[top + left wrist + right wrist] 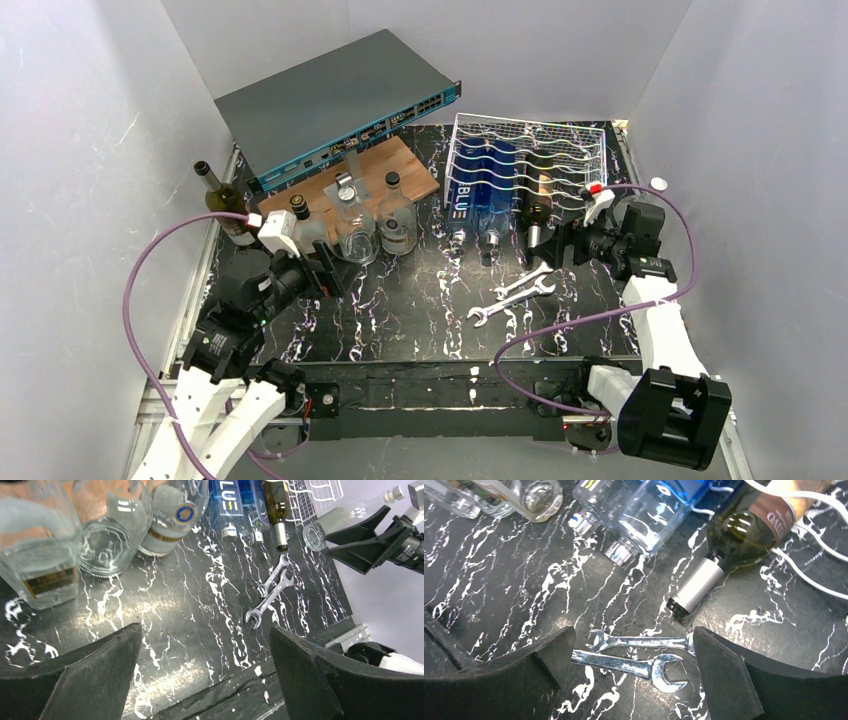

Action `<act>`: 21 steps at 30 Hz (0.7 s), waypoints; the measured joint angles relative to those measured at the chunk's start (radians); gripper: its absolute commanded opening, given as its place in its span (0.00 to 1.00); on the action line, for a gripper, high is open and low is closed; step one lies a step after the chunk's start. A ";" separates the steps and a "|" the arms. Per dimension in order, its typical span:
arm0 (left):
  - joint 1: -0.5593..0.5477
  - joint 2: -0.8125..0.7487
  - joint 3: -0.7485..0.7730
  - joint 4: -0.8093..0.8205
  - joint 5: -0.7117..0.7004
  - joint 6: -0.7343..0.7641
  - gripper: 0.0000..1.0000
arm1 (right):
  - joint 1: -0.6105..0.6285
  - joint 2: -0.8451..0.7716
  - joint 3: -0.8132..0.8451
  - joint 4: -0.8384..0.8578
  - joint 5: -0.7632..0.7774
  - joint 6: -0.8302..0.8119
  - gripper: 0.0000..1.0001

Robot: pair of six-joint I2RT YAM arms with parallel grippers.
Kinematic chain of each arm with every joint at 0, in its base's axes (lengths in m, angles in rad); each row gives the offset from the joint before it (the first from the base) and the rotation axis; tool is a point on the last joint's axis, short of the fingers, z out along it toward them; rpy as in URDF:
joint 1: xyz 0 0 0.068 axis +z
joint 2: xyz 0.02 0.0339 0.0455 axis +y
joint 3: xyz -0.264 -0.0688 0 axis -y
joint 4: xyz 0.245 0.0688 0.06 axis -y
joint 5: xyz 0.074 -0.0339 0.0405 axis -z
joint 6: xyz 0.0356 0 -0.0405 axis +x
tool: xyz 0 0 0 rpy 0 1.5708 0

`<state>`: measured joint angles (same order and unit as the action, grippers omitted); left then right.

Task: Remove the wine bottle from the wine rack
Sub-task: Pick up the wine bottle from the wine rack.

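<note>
The white wire wine rack (575, 150) stands at the back right. A dark green wine bottle (541, 196) with a brown label lies in it, its silver-capped neck pointing to the front. It also shows in the right wrist view (736, 535) and in the left wrist view (277, 505). My right gripper (556, 246) is open and empty just in front of the bottle's neck, over two wrenches (634, 655); the jaws (633, 635) hold nothing. My left gripper (325, 270) is open and empty at the left, above bare table (205, 630).
Two blue bottles (485, 190) lie in the rack left of the wine bottle. Clear bottles (370, 225) stand by a wooden board (350, 180). A grey switch box (340, 100) is at the back. A second green bottle (225, 205) stands far left. Wrenches (515, 295) lie mid-table.
</note>
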<state>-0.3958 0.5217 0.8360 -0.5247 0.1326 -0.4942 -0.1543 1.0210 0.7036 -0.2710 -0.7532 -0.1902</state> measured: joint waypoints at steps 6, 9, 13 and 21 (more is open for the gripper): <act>0.000 -0.040 -0.063 0.003 0.040 -0.043 0.98 | 0.031 0.045 -0.032 0.050 0.119 0.033 0.98; 0.000 -0.059 -0.075 0.010 0.053 -0.058 0.98 | 0.090 0.083 -0.033 0.077 0.222 0.053 0.99; 0.000 -0.080 -0.093 0.014 0.064 -0.068 0.98 | 0.153 0.132 -0.033 0.119 0.334 0.080 0.98; 0.000 -0.121 -0.109 0.002 0.067 -0.076 0.98 | 0.266 0.278 -0.032 0.280 0.538 0.191 0.99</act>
<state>-0.3958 0.4004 0.7269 -0.5228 0.1993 -0.5697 0.1116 1.2991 0.6712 0.0093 -0.2150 0.0006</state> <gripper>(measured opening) 0.983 0.983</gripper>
